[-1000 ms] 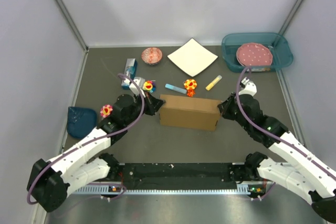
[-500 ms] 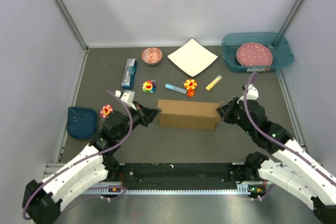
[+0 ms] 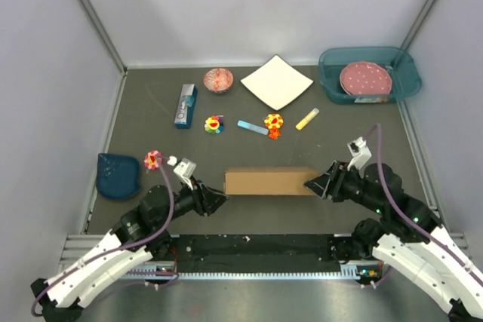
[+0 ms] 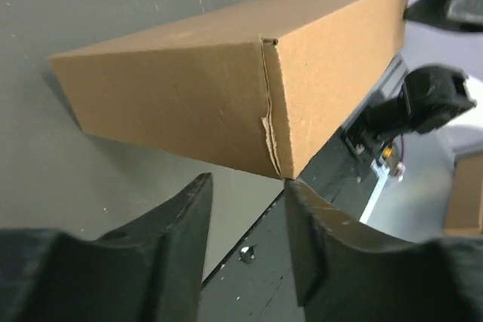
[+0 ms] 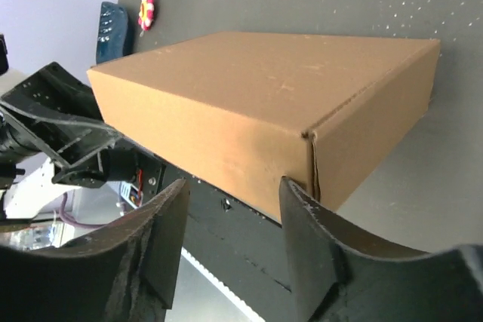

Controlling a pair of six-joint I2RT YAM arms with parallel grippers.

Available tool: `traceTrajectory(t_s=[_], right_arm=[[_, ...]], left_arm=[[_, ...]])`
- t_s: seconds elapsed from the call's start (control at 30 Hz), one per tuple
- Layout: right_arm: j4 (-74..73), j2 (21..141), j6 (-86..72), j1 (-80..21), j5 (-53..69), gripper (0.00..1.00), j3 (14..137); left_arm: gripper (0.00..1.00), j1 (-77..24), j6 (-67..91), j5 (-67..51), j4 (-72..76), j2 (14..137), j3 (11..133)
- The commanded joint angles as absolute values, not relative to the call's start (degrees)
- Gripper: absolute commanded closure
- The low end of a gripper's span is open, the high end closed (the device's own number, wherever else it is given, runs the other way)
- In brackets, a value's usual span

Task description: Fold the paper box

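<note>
I am working in a robotics lab test cell: plain pale panel walls [image 3: 264, 5] on metal struts [image 3: 92, 16] box in a dark grey surface [image 3: 151, 118], and two white robot arms [image 3: 106, 253] are bolted to a black rail [image 3: 256, 248] at its near edge.

No legible text, label, brand or number in any view. Box [image 3: 269, 182] faces are plain brown in both wrist views. Blue carton has markings, too small to read.
</note>
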State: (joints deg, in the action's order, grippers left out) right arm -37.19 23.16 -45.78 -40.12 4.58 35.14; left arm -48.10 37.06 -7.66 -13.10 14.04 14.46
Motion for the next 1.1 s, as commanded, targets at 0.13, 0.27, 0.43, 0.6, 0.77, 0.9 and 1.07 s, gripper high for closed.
traceTrajectory(t_s=[0.13,0.27,0.43,0.6,0.77,0.9,1.07], right_arm=[[-41.75,19.34,-46.76,-40.69,3.26,0.40,38.76],[-41.75,17.85,-46.06,-40.69,3.43,0.40,38.85],[-41.13,12.75,-46.58,-40.61,-1.04,0.41,39.37],[-43.85,14.12,-46.58,-40.61,-5.53,0.40,40.78],[-46.58,24.68,-48.69,-40.61,-3.34,0.38,36.23],[-44.22,31.28,-50.71,-40.69,-1.41,0.37,31.04],[-39.21,33.22,-51.94,-40.69,1.39,0.36,24.80]], left_arm=[[0.42,-48.34,40.34,2.29,-11.87,5.80,17.13],[0.41,-48.34,39.03,2.28,-12.21,8.26,19.86],[0.41,-48.34,38.94,9.30,-11.27,6.51,21.79],[0.41,-48.34,37.97,17.04,-12.47,8.77,22.76],[0.39,-48.25,42.61,13.99,-18.36,18.18,22.24],[0.37,-48.34,46.14,3.54,-17.49,28.72,18.99],[0.35,-48.34,48.68,-3.33,-13.20,33.58,14.95]])
